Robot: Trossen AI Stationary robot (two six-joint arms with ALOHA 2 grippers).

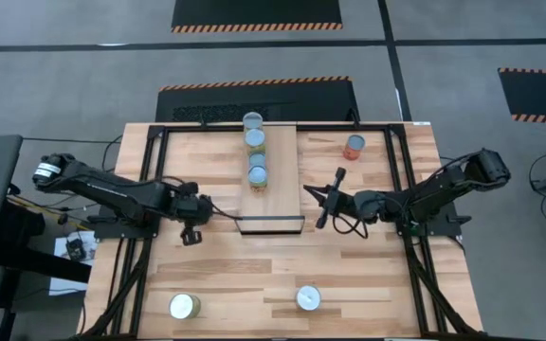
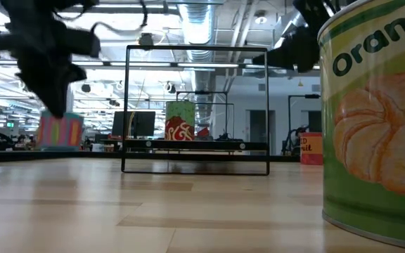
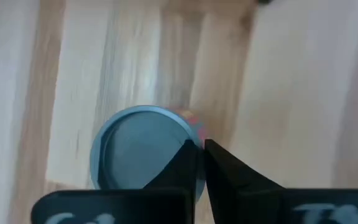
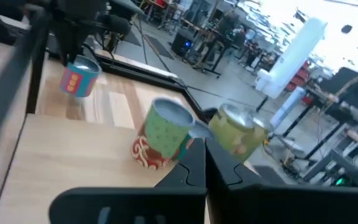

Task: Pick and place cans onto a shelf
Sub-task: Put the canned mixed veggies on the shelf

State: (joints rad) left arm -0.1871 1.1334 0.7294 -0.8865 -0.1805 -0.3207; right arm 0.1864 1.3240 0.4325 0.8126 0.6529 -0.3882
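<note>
L gripper [image 1: 191, 230] pinched on a lifted can's rim, left of shelf [image 1: 282, 180] | R gripper [image 1: 326, 201] fingers together, at its right edge | four cans [image 1: 256, 150] on shelf, tins loose near [image 1: 308, 298] and far right [image 1: 354, 147] | risk: I clip the row reaching past

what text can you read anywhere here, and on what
"Orang", cut off by the picture edge: on the green-banded can close to the low camera.
"ED" over "lt", partly hidden: on the orange can farther back.
Labels on the shelf cans and white marks on the wrist-view tool bases: too blurred to read.
</note>
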